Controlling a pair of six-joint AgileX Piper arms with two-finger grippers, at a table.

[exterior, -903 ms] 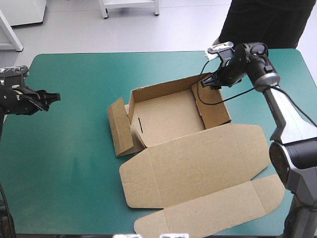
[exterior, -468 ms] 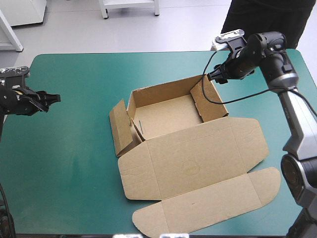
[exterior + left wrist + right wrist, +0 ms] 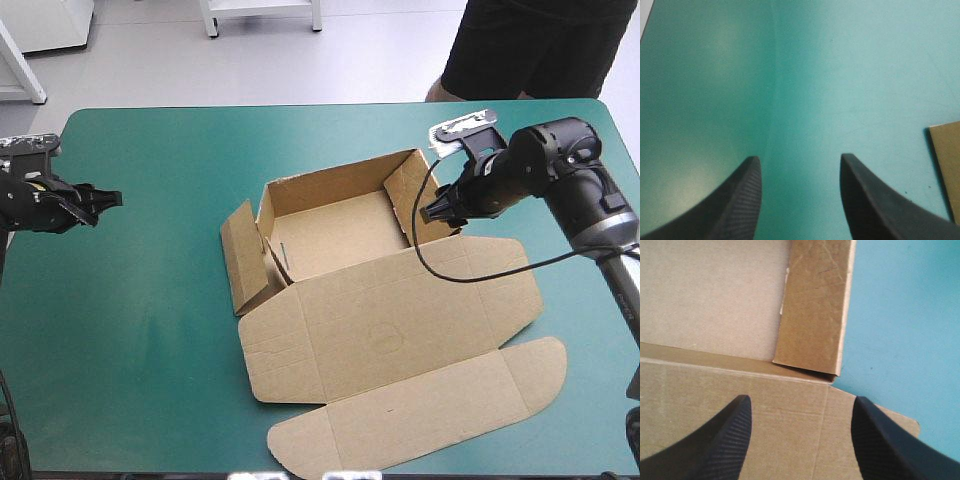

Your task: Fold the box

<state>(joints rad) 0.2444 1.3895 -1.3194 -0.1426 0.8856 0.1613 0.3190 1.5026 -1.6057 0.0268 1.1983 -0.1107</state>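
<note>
Brown cardboard box (image 3: 390,330), half raised; black-finned right gripper (image 3: 427,212) and left gripper (image 3: 106,197) both gape empty: a careless nudge could splay the untucked right wall (image 3: 812,305).

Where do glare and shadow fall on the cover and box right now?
Left wrist view: pale glare patches on the teal-green table cover ahead of the open left gripper. Right wrist view: a thin dark shadow under the raised side wall of the brown cardboard box. High view: even light, no harsh glare.
</note>
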